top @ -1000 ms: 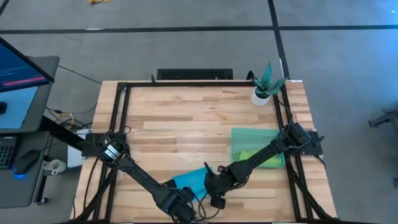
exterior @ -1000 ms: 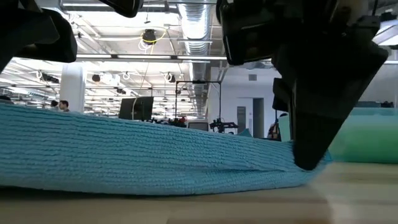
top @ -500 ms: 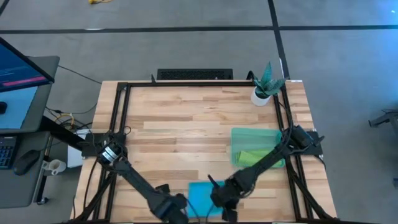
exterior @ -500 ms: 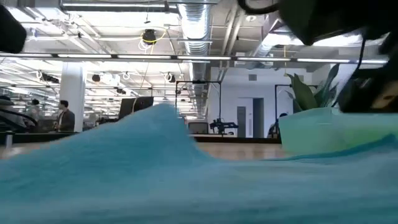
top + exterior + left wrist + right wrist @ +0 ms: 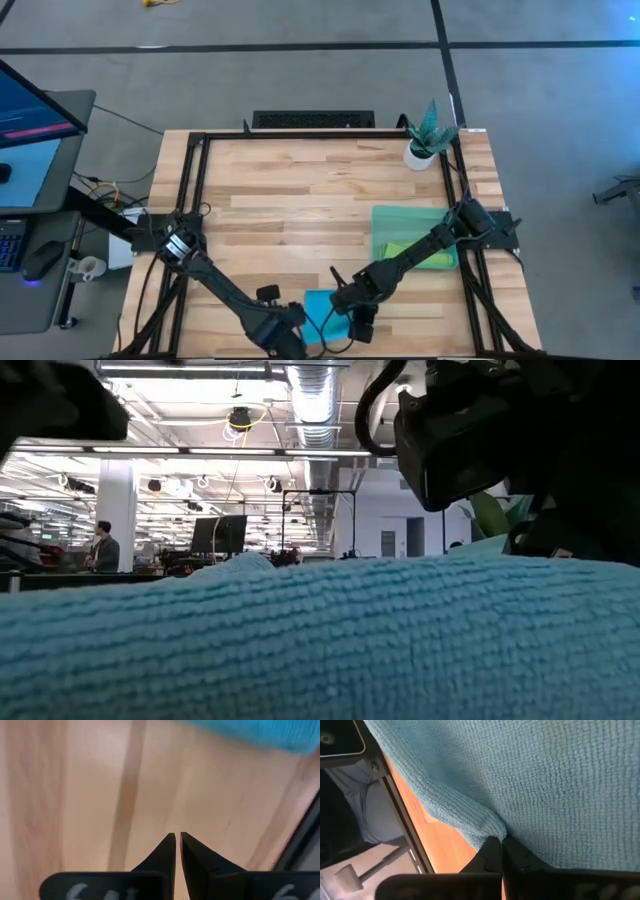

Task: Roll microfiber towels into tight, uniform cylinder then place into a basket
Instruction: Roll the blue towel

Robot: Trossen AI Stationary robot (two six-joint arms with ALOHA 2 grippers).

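High view: the turquoise towel (image 5: 318, 308) lies at the table's near edge between the left gripper (image 5: 283, 335) and the right gripper (image 5: 358, 325), while the lime green towel (image 5: 420, 253) sits in the basket (image 5: 400, 215). Low view: the turquoise cloth fills the foreground, unrolled. Left wrist view: the left fingers are closed on nothing over bare wood (image 5: 75, 795), so that edge may be left behind and the roll would skew. Right wrist view: the right fingers pinch only a small fold (a thin bite), which could slip or drag cloth off the edge.
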